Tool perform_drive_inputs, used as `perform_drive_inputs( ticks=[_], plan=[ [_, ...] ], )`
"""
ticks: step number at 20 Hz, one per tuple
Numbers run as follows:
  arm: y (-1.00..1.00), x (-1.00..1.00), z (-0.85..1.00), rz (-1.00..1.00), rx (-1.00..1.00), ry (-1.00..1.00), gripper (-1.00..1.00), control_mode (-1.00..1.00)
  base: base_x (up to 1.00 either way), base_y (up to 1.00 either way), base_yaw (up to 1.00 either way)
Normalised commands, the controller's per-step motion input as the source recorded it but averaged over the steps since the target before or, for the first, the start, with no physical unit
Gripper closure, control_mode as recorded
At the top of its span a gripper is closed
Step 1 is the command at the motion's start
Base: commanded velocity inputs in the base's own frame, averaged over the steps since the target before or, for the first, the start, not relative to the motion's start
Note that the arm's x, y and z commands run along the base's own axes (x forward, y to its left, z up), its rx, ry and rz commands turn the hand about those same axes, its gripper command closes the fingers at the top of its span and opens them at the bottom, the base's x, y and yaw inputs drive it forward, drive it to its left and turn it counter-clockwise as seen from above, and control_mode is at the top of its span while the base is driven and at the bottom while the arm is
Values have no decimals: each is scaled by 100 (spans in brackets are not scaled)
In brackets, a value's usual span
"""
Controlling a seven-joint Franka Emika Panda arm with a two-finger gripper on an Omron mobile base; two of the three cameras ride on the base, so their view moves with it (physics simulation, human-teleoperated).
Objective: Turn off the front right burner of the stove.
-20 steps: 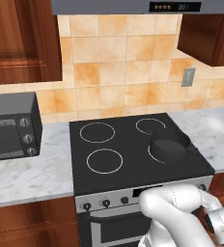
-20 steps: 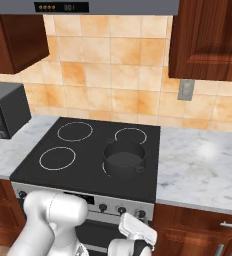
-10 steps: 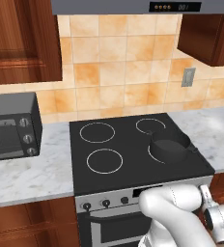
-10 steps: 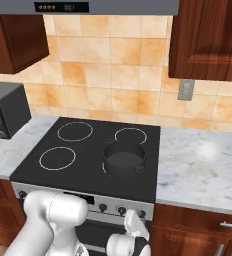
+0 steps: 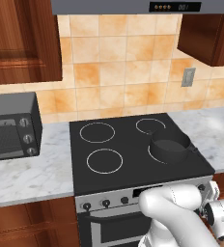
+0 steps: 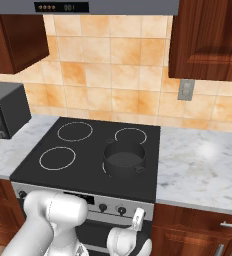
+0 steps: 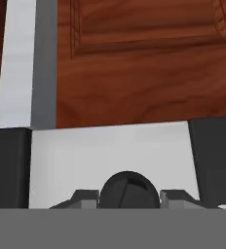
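The stove (image 5: 133, 166) has a flat black glass top with four white rings and a silver front panel (image 6: 88, 200) with small black knobs. A dark round pot (image 5: 169, 147) (image 6: 124, 159) covers most of the front right burner (image 5: 151, 153) (image 6: 106, 169), leaving only an arc of its ring showing. My gripper (image 6: 138, 218) (image 5: 213, 194) is low at the right end of the panel. In the hand view a black knob (image 7: 129, 190) sits between my two fingertips (image 7: 87, 197), and the gripper (image 7: 129, 198) looks open around it. Contact is unclear.
A grey-black countertop oven (image 5: 10, 126) stands on the marble counter (image 5: 32, 171) to the left. More counter (image 6: 203, 160) lies right of the stove. Wooden cabinet doors (image 7: 134, 68) are beside the range, with wall cabinets and a hood above. My white arm (image 6: 53, 220) is in front of the oven door.
The hand has risen a little and closed in on the right end of the knob panel. The stove, pot and counter have not moved.
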Motion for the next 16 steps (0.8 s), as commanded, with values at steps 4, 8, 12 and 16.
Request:
perform_drive_inputs(
  ticks=[4, 8, 12, 16],
  plan=[
    [0, 0, 2, 0, 54, -8, 100, -100, 0, 0, 0],
    [0, 0, 4, 0, 54, -12, 100, -100, 0, 0, 0],
    [0, 0, 7, 0, 53, -12, 100, -100, 0, 0, 0],
    [0, 0, 8, 0, 55, -8, 100, -100, 0, 0, 0]
  ],
)
